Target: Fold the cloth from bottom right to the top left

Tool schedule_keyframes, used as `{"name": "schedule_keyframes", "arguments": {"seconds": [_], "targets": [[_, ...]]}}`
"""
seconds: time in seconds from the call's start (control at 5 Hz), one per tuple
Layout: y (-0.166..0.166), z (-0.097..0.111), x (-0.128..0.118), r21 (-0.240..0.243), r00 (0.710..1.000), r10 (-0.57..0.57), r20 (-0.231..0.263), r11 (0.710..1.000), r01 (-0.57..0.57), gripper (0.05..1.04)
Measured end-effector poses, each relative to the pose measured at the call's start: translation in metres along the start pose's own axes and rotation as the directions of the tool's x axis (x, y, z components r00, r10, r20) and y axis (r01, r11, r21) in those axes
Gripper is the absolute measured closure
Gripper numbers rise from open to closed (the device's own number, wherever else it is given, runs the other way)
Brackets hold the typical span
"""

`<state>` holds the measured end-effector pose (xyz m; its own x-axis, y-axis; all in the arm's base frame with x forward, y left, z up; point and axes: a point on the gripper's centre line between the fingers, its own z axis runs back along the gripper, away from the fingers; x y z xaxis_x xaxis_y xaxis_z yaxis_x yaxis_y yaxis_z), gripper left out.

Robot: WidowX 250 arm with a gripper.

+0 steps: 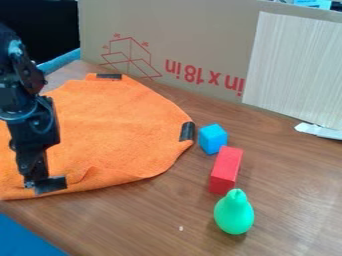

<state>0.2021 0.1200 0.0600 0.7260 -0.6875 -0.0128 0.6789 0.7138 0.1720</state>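
Cloth (120, 125) lies left of the cube (213, 138); it should handle light and limp, pinched at its front tab (52, 185). The gripper (37, 179) is there; clamped or apart, I can't quite tell.

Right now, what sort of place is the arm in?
Looks like a lab-style tabletop setup: a wooden table with a cardboard panel as backdrop, plus toy blocks like the red one beside an orange cloth.
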Motion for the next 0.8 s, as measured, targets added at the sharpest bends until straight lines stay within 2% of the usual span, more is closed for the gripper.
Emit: {"name": "schedule_keyframes", "arguments": {"seconds": [0.2,0.4,0.6,0.8], "targets": [[-0.007,0.01,-0.002,-0.028,1.0,-0.017,0.021,0.999,0.017,0.621],[-0.013,0.015,-0.003,-0.057,0.999,-0.036,0.027,0.998,0.038,0.305],[-0.01,0.013,-0.006,-0.032,0.999,-0.033,0.007,0.999,0.033,0.086],[-0.011,0.004,-0.006,-0.018,0.999,-0.038,-0.014,0.999,0.038,0.081]]}}
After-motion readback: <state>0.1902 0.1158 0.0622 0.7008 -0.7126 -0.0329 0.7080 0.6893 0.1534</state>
